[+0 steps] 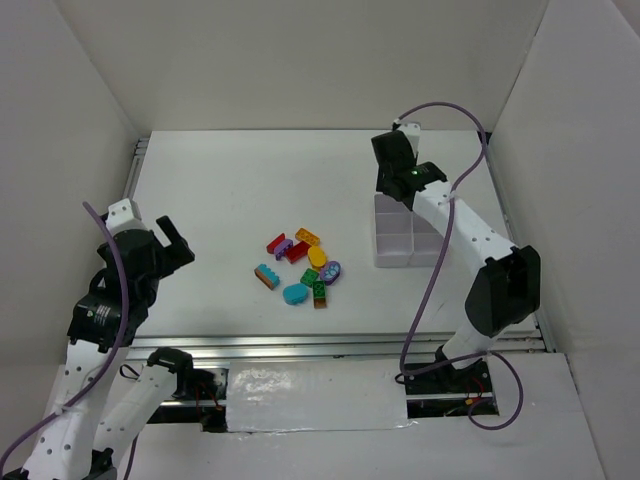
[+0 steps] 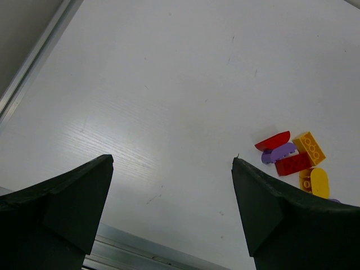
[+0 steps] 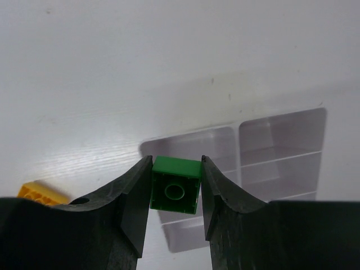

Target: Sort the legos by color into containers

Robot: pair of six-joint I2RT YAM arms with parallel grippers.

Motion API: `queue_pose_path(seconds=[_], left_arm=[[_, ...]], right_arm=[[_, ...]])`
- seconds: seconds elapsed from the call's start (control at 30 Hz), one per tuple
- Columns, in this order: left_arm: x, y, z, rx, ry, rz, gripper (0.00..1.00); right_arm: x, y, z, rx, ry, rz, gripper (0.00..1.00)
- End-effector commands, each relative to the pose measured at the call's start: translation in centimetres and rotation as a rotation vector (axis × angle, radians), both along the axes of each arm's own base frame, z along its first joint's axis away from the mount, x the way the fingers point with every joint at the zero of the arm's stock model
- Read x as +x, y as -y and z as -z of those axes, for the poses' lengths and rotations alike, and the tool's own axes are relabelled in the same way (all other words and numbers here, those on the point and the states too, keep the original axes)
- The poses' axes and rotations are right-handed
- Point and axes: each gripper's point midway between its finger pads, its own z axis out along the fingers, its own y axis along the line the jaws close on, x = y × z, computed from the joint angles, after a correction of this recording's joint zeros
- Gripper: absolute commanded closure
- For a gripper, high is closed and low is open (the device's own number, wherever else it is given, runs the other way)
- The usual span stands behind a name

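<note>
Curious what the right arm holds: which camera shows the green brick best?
Right wrist view: the green brick is clamped in the right gripper, close up. From above the gripper hides it; the left wrist view misses it.

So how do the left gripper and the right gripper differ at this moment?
The left gripper stands wide open and empty; the right gripper is shut on a green brick. The left gripper hangs over bare table, left of the loose legos; the right gripper hangs at the white tray. Both are dark.
</note>
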Motion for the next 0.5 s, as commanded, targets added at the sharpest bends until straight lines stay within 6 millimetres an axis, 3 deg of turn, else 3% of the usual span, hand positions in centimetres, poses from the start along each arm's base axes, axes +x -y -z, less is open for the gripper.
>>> queue_pose_path(seconds=[0.0, 0.27, 0.47], left_arm=[[0.7, 0.2, -0.9, 0.001, 0.045, 0.012, 0.01], [0.9, 0.3, -0.7, 0.002, 0.036, 0.020, 0.01], [1.1, 0.5, -0.5, 0.003, 0.028, 0.029, 0.00]], right_arm=[[1.2, 2.1, -1.2, -0.043, 0.023, 0.027, 0.99], [1.2, 2.7, 2.0, -0.042, -0.023, 0.006, 0.97], [1.6, 2.7, 3.0, -0.033, -0.020, 0.003, 0.95]])
